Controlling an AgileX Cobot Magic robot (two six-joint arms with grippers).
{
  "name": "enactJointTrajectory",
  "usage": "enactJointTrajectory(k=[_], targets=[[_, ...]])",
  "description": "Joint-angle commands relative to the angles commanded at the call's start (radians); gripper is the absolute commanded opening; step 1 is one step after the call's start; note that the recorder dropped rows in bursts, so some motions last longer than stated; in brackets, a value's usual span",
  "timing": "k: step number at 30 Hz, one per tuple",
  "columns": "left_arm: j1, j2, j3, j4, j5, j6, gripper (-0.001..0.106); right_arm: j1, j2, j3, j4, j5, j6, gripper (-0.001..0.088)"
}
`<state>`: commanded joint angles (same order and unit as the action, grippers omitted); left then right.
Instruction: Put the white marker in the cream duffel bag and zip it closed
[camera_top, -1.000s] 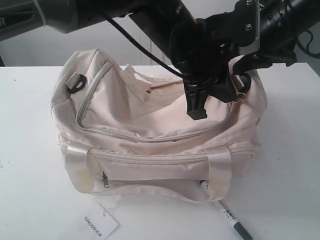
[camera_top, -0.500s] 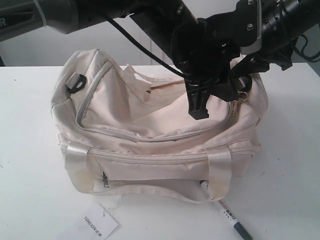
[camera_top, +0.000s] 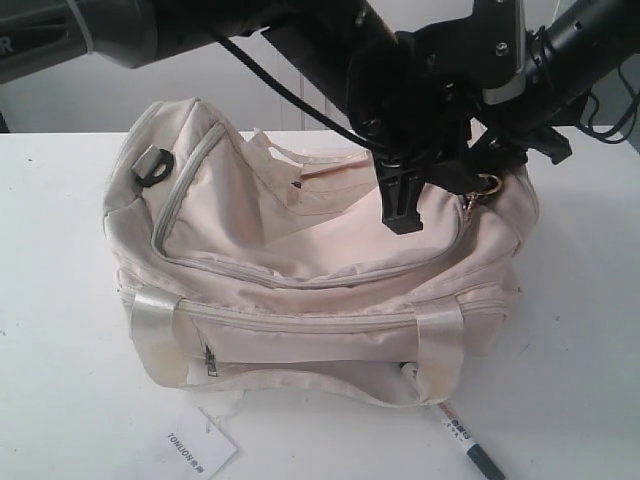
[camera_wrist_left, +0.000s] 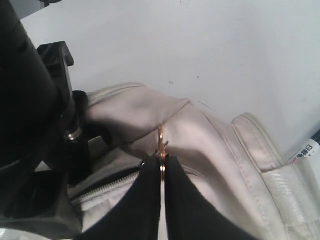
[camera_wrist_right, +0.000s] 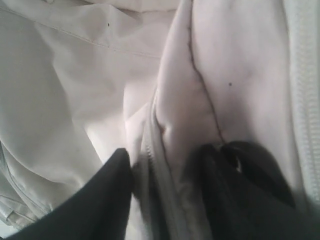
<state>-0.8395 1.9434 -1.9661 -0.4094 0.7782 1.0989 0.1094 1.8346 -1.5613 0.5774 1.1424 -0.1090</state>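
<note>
White marker (camera_top: 462, 435) is outside the bag. It lies flat on the worktop (camera_top: 60, 300), just in front of the bag's front right corner. Its long axis runs diagonal, from the bag base out toward the near right edge of the exterior view. The dark cap end points away from the bag, almost at the frame edge. The other end is tucked under the drooping satin handle (camera_top: 300, 385), but that tip shows just past it. Printed label faces up. Neither gripper is near it.

Cream duffel bag (camera_top: 300, 260) sits upright with its long axis left-right across the worktop and its top slumped inward. The main zipper track (camera_top: 300, 278) curves along the front of the top. A small pocket zipper (camera_top: 210, 360) is lower left and a black strap ring (camera_top: 150, 165) is on the left end.

Left arm (camera_top: 250, 20) and right arm (camera_top: 560, 50) both crowd over the bag's right end and block the view of that part of the zipper.

Left gripper (camera_wrist_left: 162, 167) is clenched, fingers pinched on the gold zipper pull (camera_wrist_left: 161, 142), whose ring stands up between them.

Right gripper (camera_wrist_right: 167, 160) has its jaws spread wide astride a fold of bag fabric with a zipper line running through the gap. Can't tell if it squeezes the fold.

Paper tag (camera_top: 195, 448) with black letters lies on the worktop front left, well apart from the marker.
</note>
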Motion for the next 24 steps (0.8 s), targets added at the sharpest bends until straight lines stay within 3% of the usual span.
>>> enactJointTrajectory(k=[4, 5, 16, 24], targets=[[0.000, 0.000, 0.000, 0.000, 0.000, 0.000, 0.000, 0.000, 0.000, 0.000, 0.000, 0.000, 0.000, 0.0021], [0.000, 0.000, 0.000, 0.000, 0.000, -0.004, 0.000, 0.000, 0.000, 0.000, 0.002, -0.002, 0.000, 0.0000], [0.000, 0.000, 0.000, 0.000, 0.016, -0.057, 0.000, 0.000, -0.002, 0.000, 0.062, -0.049, 0.007, 0.0000], [0.000, 0.000, 0.000, 0.000, 0.097, -0.058, 0.000, 0.000, -0.041, -0.002, 0.062, -0.114, 0.020, 0.0000]])
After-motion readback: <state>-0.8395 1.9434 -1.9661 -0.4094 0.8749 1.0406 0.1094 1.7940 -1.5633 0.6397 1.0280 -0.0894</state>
